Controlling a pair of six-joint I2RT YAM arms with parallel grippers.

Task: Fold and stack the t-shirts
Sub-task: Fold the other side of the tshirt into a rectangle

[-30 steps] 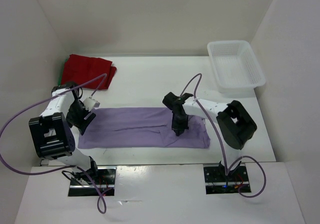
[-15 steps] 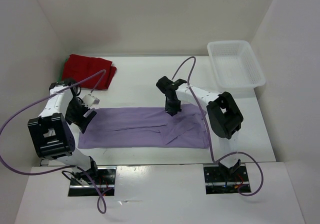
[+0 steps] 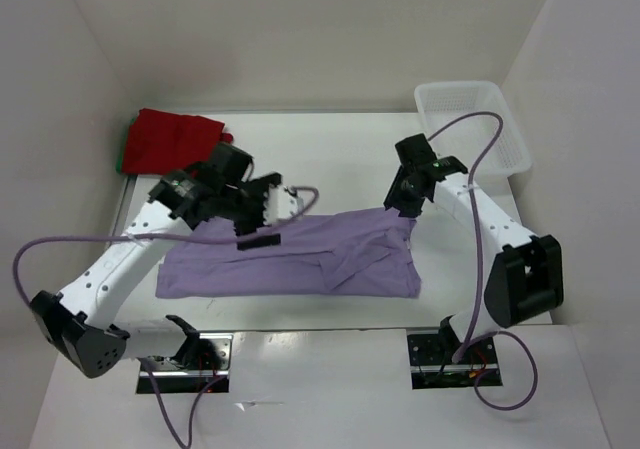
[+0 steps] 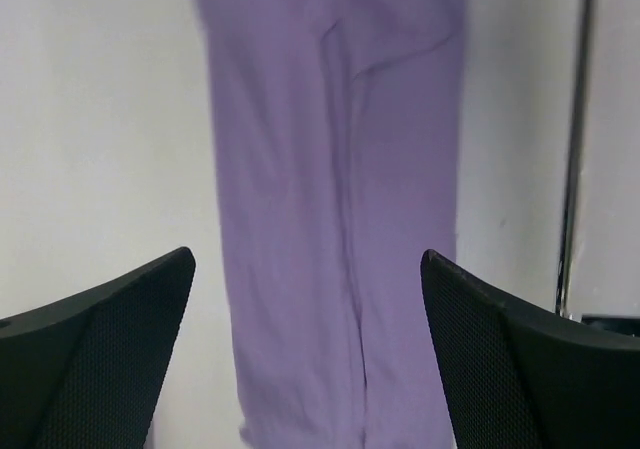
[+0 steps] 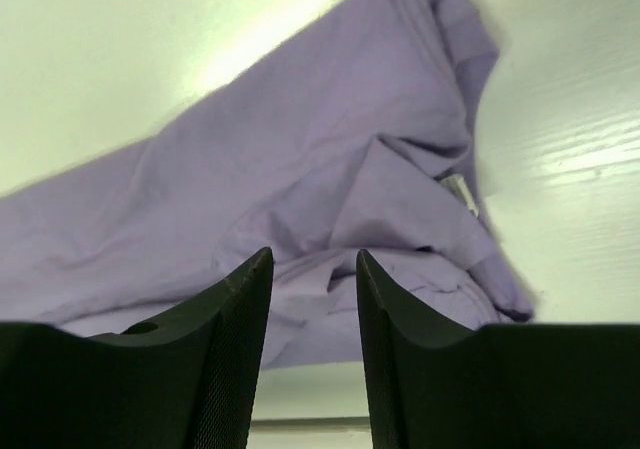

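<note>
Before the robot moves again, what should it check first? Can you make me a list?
1. Left gripper open and empty: ok.
2. Right gripper empty: ok, jaws apart.
3. Lavender t-shirt smooth: not ok, bunched at its right end.
4. Red t-shirt folded, back left: ok.
5. White basket apart from the lavender t-shirt: ok.

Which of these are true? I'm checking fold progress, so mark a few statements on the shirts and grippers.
The lavender shirt lies as a long strip on the table. True.
The left gripper is clamped on it. False: its jaws stand wide open, empty.
The red shirt sits in the basket. False: it lies at the far left corner.
The right gripper hangs over the strip's right end. True.
</note>
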